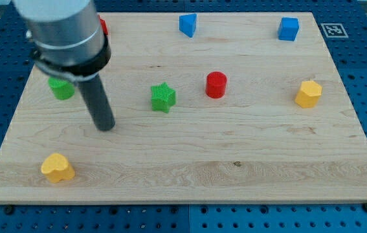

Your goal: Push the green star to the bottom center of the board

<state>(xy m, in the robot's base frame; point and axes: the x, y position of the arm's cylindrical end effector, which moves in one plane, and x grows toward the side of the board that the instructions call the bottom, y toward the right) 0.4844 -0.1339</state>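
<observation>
The green star (163, 97) lies on the wooden board (189, 162), a little left of the centre and in the upper half. My tip (106, 127) rests on the board to the star's left and slightly below it, with a clear gap between them. The rod rises from the tip toward the view's top left, into the grey arm body.
A green block (61, 88) sits just left of the rod, partly hidden by the arm. A red cylinder (216, 85) stands right of the star. A yellow block (57, 167) lies at bottom left, another yellow block (308, 94) at right. Two blue blocks (188, 24) (289, 28) sit along the top edge. A red block (103, 26) peeks out behind the arm.
</observation>
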